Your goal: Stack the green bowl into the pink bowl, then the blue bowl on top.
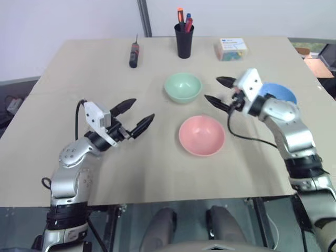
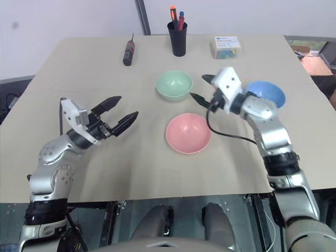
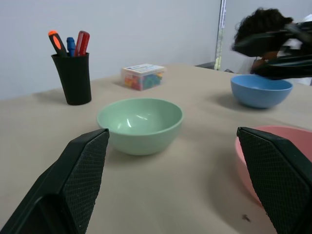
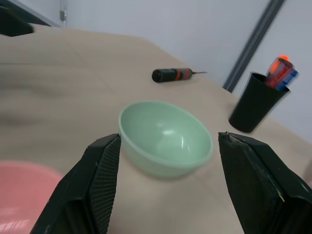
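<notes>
The green bowl (image 1: 182,87) stands upright at mid-table, with the pink bowl (image 1: 202,135) nearer me and slightly to its right. The blue bowl (image 1: 281,93) sits at the right, partly hidden behind my right arm. My right gripper (image 1: 220,90) hovers open just right of the green bowl, pointing left at it, holding nothing. In the right wrist view the green bowl (image 4: 165,136) lies straight ahead between the fingers (image 4: 100,183). My left gripper (image 1: 136,114) hangs open and empty over the table's left part, pointing toward the bowls. The green bowl (image 3: 140,124) and pink bowl (image 3: 280,156) show ahead of it.
At the table's far edge stand a black cup of pens (image 1: 184,37), a screwdriver (image 1: 134,54) to its left and a small clear box of coloured bits (image 1: 231,49) to its right. The table's front edge (image 1: 173,199) runs close below the arms.
</notes>
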Robot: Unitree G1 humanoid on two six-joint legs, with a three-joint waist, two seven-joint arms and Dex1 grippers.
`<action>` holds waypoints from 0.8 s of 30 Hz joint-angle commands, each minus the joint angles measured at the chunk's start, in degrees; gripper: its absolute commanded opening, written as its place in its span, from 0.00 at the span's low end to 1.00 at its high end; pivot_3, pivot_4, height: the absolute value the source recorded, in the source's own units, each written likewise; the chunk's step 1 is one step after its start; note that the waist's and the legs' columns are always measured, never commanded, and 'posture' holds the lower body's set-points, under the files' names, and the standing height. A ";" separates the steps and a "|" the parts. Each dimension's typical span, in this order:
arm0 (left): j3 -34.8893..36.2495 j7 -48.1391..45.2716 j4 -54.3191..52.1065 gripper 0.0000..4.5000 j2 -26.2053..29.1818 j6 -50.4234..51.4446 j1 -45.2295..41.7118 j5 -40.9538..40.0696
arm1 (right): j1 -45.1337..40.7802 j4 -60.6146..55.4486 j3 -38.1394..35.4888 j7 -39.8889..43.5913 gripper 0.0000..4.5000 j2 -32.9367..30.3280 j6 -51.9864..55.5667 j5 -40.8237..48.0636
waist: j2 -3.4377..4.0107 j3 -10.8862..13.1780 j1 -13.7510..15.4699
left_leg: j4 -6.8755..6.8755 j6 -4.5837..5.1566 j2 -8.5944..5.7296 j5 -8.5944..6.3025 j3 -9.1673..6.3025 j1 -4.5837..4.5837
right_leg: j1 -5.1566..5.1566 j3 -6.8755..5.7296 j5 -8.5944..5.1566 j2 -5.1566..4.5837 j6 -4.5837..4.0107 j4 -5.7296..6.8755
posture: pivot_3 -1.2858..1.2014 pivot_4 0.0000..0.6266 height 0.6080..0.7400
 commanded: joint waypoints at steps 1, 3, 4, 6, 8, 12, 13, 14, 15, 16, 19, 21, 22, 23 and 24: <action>2.66 -0.93 -5.09 0.99 1.95 0.62 3.15 -2.10 | -5.92 6.02 4.30 1.81 0.74 1.57 -3.37 -5.33 | 0.00 0.00 0.17 | 0.00 0.00 0.00 0.00 -0.03 -0.03 | -0.01 -0.03 0.00 -0.01 0.00 -0.03 | 0.52 0.24 1.00; 3.62 -1.22 -6.39 0.99 2.69 0.98 4.98 -2.73 | -9.81 10.96 6.77 2.32 0.74 3.53 -5.91 -8.16 | 0.00 0.00 0.05 | -0.01 0.00 -0.01 0.00 -0.03 -0.06 | -0.03 -0.03 0.00 -0.04 0.00 -0.06 | 0.52 0.24 1.00; 4.07 -1.29 -6.71 0.99 3.01 0.88 5.66 -2.82 | -11.86 13.80 7.73 2.31 0.74 4.73 -6.65 -9.36 | 0.02 0.01 -0.01 | -0.01 0.00 -0.02 0.00 -0.01 -0.06 | -0.04 -0.02 0.00 -0.05 0.00 -0.05 | 0.52 0.24 1.00; 4.62 -1.17 -7.11 0.99 3.37 0.74 6.51 -2.93 | -15.53 19.75 8.84 1.86 0.74 7.07 -7.12 -11.35 | 0.01 0.01 -0.08 | -0.02 -0.01 -0.02 0.00 0.00 -0.06 | -0.07 -0.01 0.00 -0.05 0.00 -0.03 | 0.52 0.24 1.00; 4.92 -1.06 -7.85 0.99 3.39 0.75 7.27 -3.10 | -18.50 25.31 9.78 1.75 0.74 8.90 -8.35 -13.20 | 0.03 0.02 -0.11 | -0.02 -0.02 0.00 0.01 0.00 -0.05 | -0.09 -0.01 0.00 -0.02 -0.01 0.01 | 0.52 0.24 1.00; 5.27 -0.56 -9.62 0.99 3.24 1.01 9.04 -3.17 | -23.54 35.46 11.18 1.50 0.74 11.90 -11.63 -16.57 | 0.03 0.02 0.01 | -0.04 -0.02 -0.02 0.01 -0.03 -0.08 | -0.09 -0.04 0.00 -0.05 -0.01 -0.03 | 0.52 0.24 1.00; 5.38 -0.33 -10.01 0.99 3.16 1.14 9.61 -3.20 | -24.96 37.91 12.52 1.69 0.74 12.19 -13.09 -18.37 | 0.02 0.02 0.03 | -0.03 -0.02 -0.02 0.01 -0.03 -0.09 | -0.10 -0.03 0.00 -0.05 -0.01 -0.03 | 0.52 0.24 1.00; 5.38 -0.15 -10.29 0.99 3.05 1.21 10.05 -3.19 | -26.00 39.82 13.53 1.97 0.74 12.48 -13.80 -19.76 | 0.02 0.02 0.06 | -0.04 -0.02 -0.04 0.01 -0.03 -0.11 | -0.11 -0.04 0.00 -0.06 -0.01 -0.05 | 0.52 0.24 1.00; 5.35 -0.02 -10.50 0.99 2.95 1.28 10.34 -3.19 | -26.72 41.13 14.21 2.25 0.74 12.72 -13.78 -20.65 | 0.05 0.03 -0.32 | -0.04 -0.02 -0.04 0.00 -0.03 -0.12 | -0.11 -0.05 0.00 -0.07 -0.01 -0.05 | 0.52 0.24 1.00; 5.29 0.12 -10.75 0.99 2.86 1.35 10.57 -3.22 | -27.51 42.96 14.47 2.47 0.74 13.17 -14.02 -21.33 | 0.05 0.03 -0.41 | -0.09 -0.03 -0.04 0.01 0.08 -0.13 | -0.25 0.06 0.00 -0.06 -0.01 0.01 | 0.52 0.24 1.00; 4.96 0.26 -11.22 0.99 2.70 1.11 11.02 -2.97 | -29.61 47.90 14.68 2.17 0.74 14.85 -14.08 -23.18 | 0.05 0.03 -1.08 | -0.16 -0.05 0.00 0.02 0.08 -0.13 | -0.31 0.06 0.00 -0.01 -0.01 0.03 | 0.52 0.24 1.00; 4.88 0.84 -11.04 0.99 2.50 0.32 10.70 -2.21 | -30.71 50.68 14.74 1.74 0.74 15.62 -14.07 -24.46 | 0.05 0.03 -1.44 | -0.18 -0.06 0.01 0.03 0.09 -0.13 | -0.31 0.08 0.00 -0.02 -0.01 0.03 | 0.52 0.24 1.00; 4.95 1.03 -10.94 0.99 2.49 0.22 10.47 -2.16 | -31.06 51.73 14.66 1.47 0.74 15.90 -14.48 -24.93 | 0.06 0.03 -1.53 | -0.18 -0.06 0.00 0.03 0.10 -0.13 | -0.32 0.10 0.00 -0.02 -0.01 0.02 | 0.52 0.24 1.00; 5.01 1.15 -10.96 0.99 2.56 0.27 10.35 -2.24 | -31.30 52.50 14.49 1.46 0.74 16.19 -14.90 -25.25 | 0.06 0.03 -1.54 | -0.18 -0.06 -0.01 0.03 0.11 -0.13 | -0.32 0.11 0.00 -0.03 -0.01 0.02 | 0.52 0.24 1.00; 5.03 1.15 -10.88 0.99 2.60 0.12 10.27 -2.22 | -31.42 52.99 14.36 1.48 0.74 16.46 -15.25 -25.51 | 0.06 0.03 -1.54 | -0.18 -0.06 -0.01 0.03 0.12 -0.14 | -0.32 0.11 0.00 -0.03 -0.01 0.02 | 0.52 0.24 1.00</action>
